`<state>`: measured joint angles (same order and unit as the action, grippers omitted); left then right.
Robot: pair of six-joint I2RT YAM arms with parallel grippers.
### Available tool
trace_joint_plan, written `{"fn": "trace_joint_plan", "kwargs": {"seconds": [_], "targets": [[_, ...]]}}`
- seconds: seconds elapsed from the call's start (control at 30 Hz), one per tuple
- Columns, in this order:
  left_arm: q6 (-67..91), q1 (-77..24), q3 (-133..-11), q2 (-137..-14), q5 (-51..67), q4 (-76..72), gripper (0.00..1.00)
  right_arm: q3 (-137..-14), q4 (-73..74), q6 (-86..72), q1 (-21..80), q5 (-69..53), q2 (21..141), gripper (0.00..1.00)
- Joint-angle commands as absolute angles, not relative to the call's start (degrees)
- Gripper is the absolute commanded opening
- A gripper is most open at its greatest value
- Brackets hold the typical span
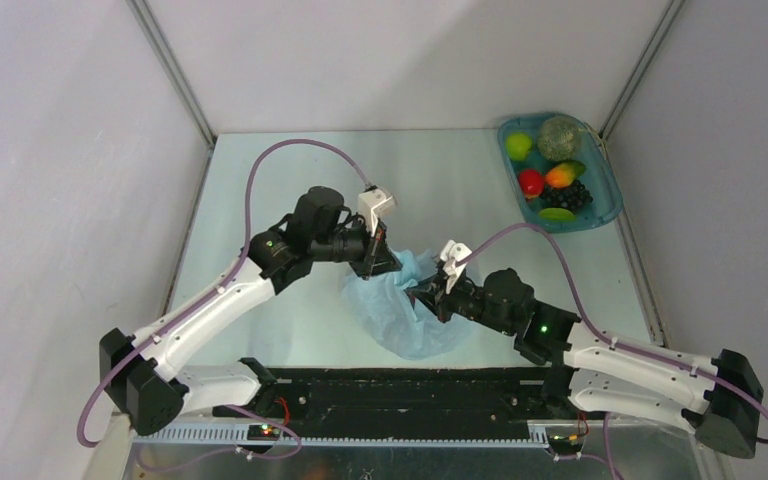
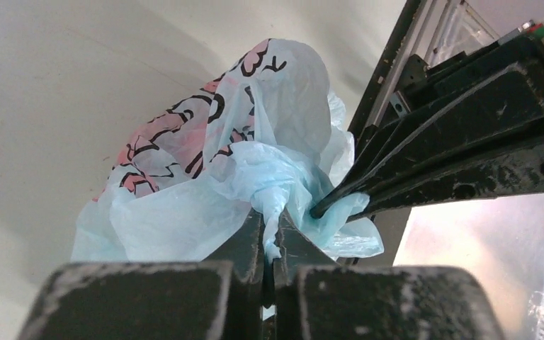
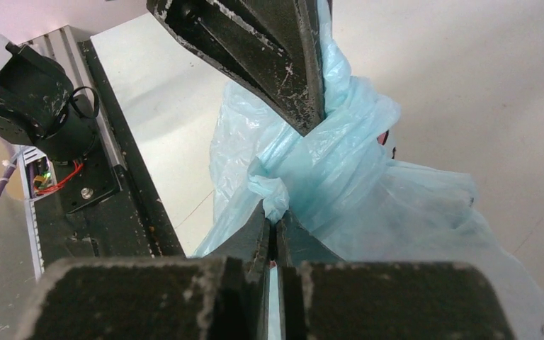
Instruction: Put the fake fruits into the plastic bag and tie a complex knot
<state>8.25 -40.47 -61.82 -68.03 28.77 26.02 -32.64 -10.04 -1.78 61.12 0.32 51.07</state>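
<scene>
The light-blue plastic bag [image 1: 400, 312] lies at the table's middle, its top bunched between both grippers. My left gripper [image 1: 388, 262] is shut on a twisted strip of bag film [image 2: 274, 205]. My right gripper [image 1: 425, 293] is shut on another tail [image 3: 275, 195]. Between the two tails the film wraps into a knot [image 3: 326, 152]. The bag's pink-and-black print [image 2: 184, 152] shows in the left wrist view. Several fake fruits [image 1: 550, 180] lie in the tray at the far right: red, green, orange-yellow and dark grapes. What is inside the bag is hidden.
The teal oval tray [image 1: 608, 195] stands at the far right corner, beside the enclosure's post. A black rail [image 1: 410, 385] runs along the near edge between the arm bases. Each gripper's fingers [image 2: 439, 149] [image 3: 269, 49] cross close to the other's in the wrist views.
</scene>
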Motion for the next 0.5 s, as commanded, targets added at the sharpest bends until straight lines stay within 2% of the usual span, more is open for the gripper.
{"fn": "trace_joint_plan", "kwargs": {"seconds": [0.0,0.07,0.1,0.13,0.17,0.2,0.23,0.3,0.37,0.47], "targets": [[11.9,-40.1,-59.6,-64.7,31.2,19.9,0.0,-32.8,-9.8,-0.2,61.1,3.3,46.5,0.13],[15.0,-40.1,-58.1,-63.3,31.0,16.9,0.0,-32.8,-8.1,1.3,61.1,4.2,43.9,0.25],[17.1,-40.0,-57.6,-62.9,30.8,16.0,0.0,-32.8,-7.5,2.6,61.0,5.2,42.1,0.36],[18.2,-40.0,-56.7,-62.1,30.6,14.2,0.0,-32.7,-6.1,3.2,61.1,5.8,41.2,0.42],[20.3,-39.9,-56.3,-61.7,30.2,12.5,0.0,-32.7,-5.6,4.5,61.0,7.0,39.6,0.56],[21.2,-39.9,-55.4,-60.9,29.9,11.6,0.0,-32.4,-4.7,5.2,61.0,7.9,38.8,0.62],[23.1,-39.8,-54.9,-60.5,29.5,9.9,0.0,-32.0,-4.5,6.5,60.9,9.2,37.4,0.72],[25.9,-39.6,-53.2,-59.4,28.8,7.4,0.0,-30.7,-4.5,8.1,60.6,11.2,35.9,0.82],[29.0,-39.4,-51.9,-58.4,28.3,4.7,0.0,-29.4,-5.0,9.3,60.4,13.0,35.1,0.87],[32.3,-39.3,-49.6,-57.1,28.1,1.6,0.0,-26.4,-8.0,11.2,60.6,14.3,34.2,0.9]]}}
